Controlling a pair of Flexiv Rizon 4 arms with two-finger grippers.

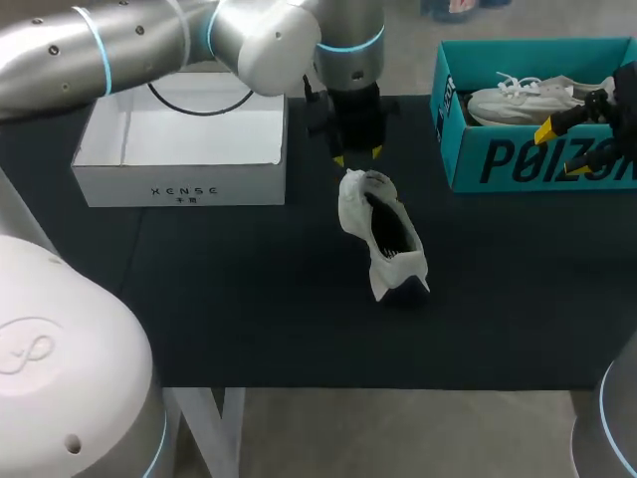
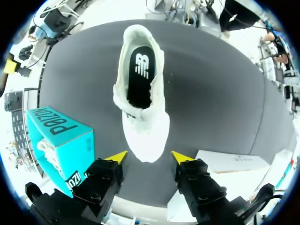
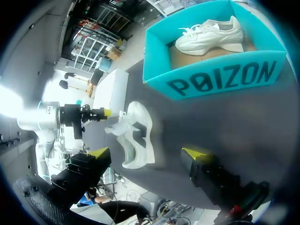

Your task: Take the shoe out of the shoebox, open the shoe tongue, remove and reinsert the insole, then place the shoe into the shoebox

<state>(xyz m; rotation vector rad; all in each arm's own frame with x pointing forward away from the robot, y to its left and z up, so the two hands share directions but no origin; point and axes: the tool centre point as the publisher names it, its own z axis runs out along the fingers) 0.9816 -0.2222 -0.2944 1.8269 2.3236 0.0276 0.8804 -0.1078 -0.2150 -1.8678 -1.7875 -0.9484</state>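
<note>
Item: white shoe, out of the teal shoebox, lying mid-table with its toe toward the far side and the black insole showing. Left gripper: my fingers are spread and empty, above the toe. Right gripper: fingers spread and empty, far right by the shoebox. Handling note: probably the tongue-and-insole step. Steady the toe first, then pinch only the insole's heel edge.
</note>
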